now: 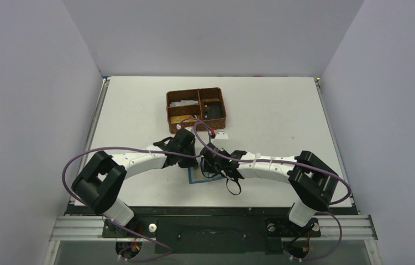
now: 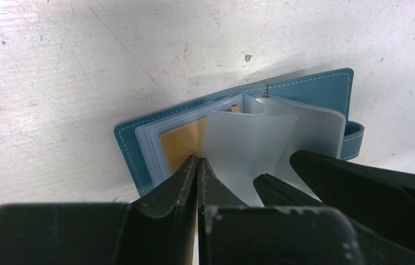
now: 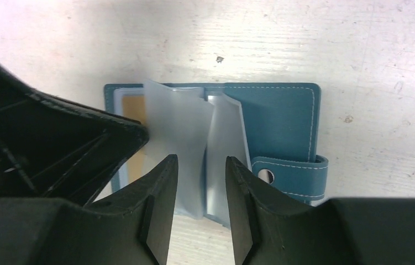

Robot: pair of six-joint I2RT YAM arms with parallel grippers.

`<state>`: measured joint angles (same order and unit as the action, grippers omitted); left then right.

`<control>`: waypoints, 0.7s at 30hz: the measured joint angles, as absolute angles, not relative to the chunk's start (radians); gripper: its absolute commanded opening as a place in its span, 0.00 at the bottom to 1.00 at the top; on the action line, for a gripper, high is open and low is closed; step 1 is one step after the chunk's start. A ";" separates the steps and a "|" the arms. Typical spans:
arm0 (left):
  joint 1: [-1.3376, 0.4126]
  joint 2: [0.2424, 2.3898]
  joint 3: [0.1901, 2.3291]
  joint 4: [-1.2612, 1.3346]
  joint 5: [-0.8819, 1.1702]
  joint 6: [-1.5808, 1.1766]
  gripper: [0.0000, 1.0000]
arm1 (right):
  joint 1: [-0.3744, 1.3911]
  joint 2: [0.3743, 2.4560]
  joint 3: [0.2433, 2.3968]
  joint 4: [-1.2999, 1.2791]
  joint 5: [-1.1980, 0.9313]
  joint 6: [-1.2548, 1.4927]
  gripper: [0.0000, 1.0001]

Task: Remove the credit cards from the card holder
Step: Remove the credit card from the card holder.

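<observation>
Top external view: the white desk (image 1: 282,110) carries a brown woven basket (image 1: 223,110) at its far middle, and both arms meet nearer the front. The left tool (image 2: 198,161) is closed; I cannot tell if it pinches anything. The right tool (image 3: 201,161) stands partly open, one finger on each side of a raised clear sleeve (image 3: 177,124). The teal card holder (image 3: 282,118) lies open on the desk under them. A tan-gold credit card (image 2: 183,146) sits in its pocket, touching the left tips. The snap tab (image 3: 296,174) is on the opposite panel.

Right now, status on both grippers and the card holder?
Left gripper shut at edge of gold credit card. Right gripper open astride frosted sleeves. Card holder open, card inside. Nothing blocking.
</observation>
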<state>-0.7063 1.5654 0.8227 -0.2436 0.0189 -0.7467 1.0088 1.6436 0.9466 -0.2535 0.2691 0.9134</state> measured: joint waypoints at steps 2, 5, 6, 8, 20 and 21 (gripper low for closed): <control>-0.706 1.565 0.823 -0.244 0.019 -0.747 0.00 | 1.009 1.656 0.951 -0.266 0.280 0.913 0.34; -0.706 1.565 0.823 -0.244 0.019 -0.747 0.00 | 1.009 1.676 0.961 -0.274 0.291 0.913 0.29; -0.706 1.565 0.823 -0.244 0.019 -0.747 0.00 | 1.008 1.680 0.962 -0.274 0.292 0.912 0.28; -0.706 1.565 0.823 -0.244 0.019 -0.747 0.00 | 1.006 1.683 0.962 -0.282 0.292 0.912 0.20; -0.706 1.555 0.823 -0.260 0.019 -0.740 0.00 | 0.957 1.683 0.951 -0.285 0.286 0.905 0.01; -0.706 1.555 0.823 -0.261 0.019 -0.739 0.00 | 0.956 1.683 0.951 -0.284 0.284 0.905 0.00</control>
<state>-0.7063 1.5551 0.8227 -0.2607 0.0193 -0.7391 0.9562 1.6833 0.9512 -0.2844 0.2840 0.9047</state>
